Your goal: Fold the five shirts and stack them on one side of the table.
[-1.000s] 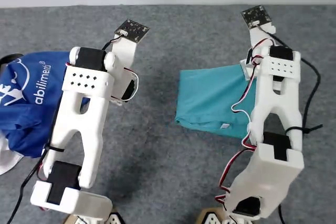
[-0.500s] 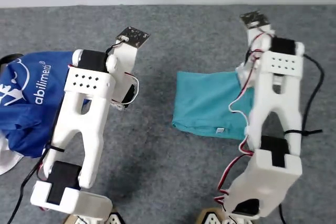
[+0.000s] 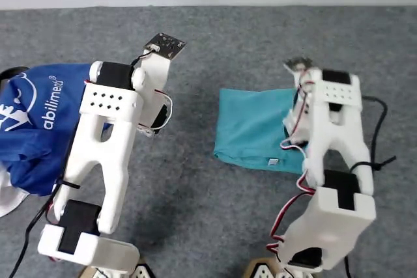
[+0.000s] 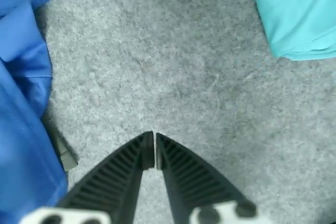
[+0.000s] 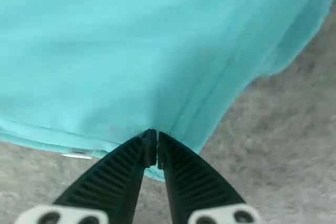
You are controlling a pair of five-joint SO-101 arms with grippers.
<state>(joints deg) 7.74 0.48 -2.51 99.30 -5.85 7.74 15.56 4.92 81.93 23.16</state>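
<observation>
Broadly, the grey felt-covered desk [image 3: 215, 43] carries two white arms side by side, the left arm [image 3: 107, 141] toward the left edge and the right arm [image 3: 332, 148] toward the right edge. A blue shirt [image 3: 32, 122] lies in a loose heap at the left edge, with a scrap of white cloth [image 3: 10, 203] poking out beneath it. The teal shirt [image 3: 251, 128] sits right of the middle, partly under the right arm. The left gripper [image 4: 155, 153] hangs clenched over bare felt between the two shirts, holding nothing. The right gripper [image 5: 152, 150] is also closed, its tips at the teal shirt's near hem; no cloth shows between them. As I judge it, the risk lies there: closed tips pushing on the hem could drag or ruck the top layer and spoil the fold, and a pinch that catches only one layer would pull the bundle open when lifted. The teal shirt looks smooth and flat, folded to a rough rectangle with a stitched seam running across it and a small white label [image 5: 79, 153] at its near edge.
</observation>
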